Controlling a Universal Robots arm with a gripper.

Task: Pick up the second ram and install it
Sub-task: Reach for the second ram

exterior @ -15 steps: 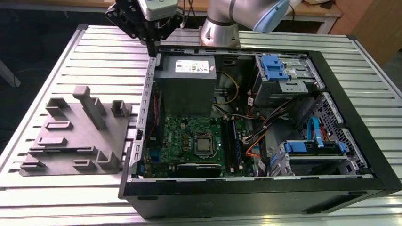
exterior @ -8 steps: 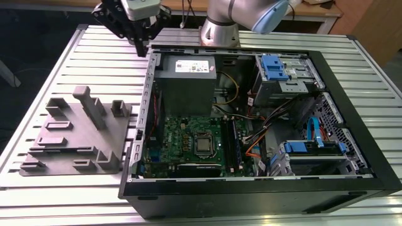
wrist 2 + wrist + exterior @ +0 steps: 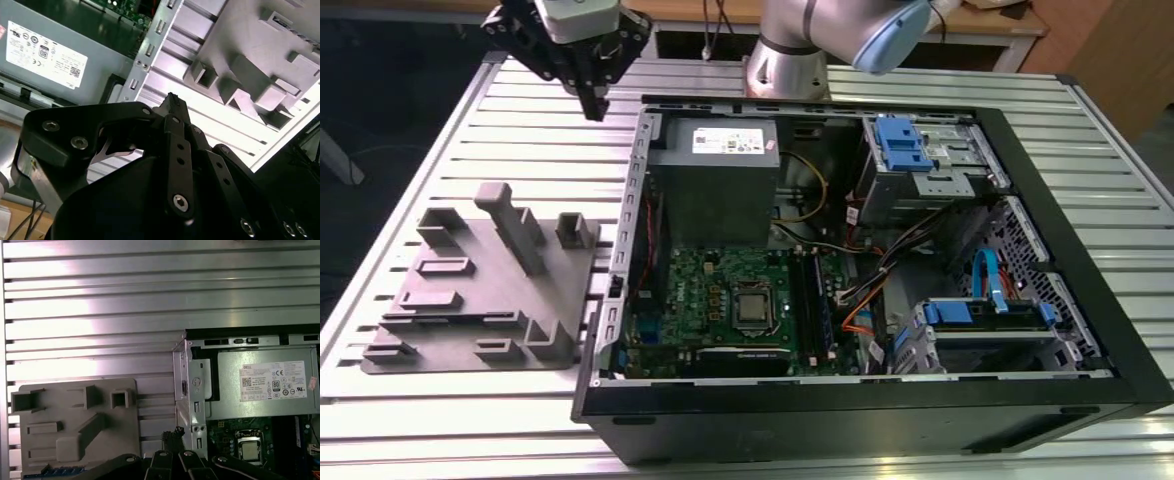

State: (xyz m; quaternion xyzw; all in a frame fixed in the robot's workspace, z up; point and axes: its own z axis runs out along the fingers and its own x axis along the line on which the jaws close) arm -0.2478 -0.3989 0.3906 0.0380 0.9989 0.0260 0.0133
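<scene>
My gripper [image 3: 173, 434], fingertips together and holding nothing, hangs over the slatted metal table [image 3: 90, 300], between the grey moulded fixture [image 3: 65, 440] and the open computer case [image 3: 192, 390], whose labelled grey power supply [image 3: 230, 402] adjoins the green motherboard [image 3: 220, 440] with its processor socket [image 3: 248, 449].

White label [image 3: 274, 381] on the grey power supply [image 3: 227, 400] in the open computer case [image 3: 854, 425]: rows of fine black print, small round marks and a square code patch, the wording too small to read; a small pink sticker [image 3: 312, 384] sits at its edge
</scene>
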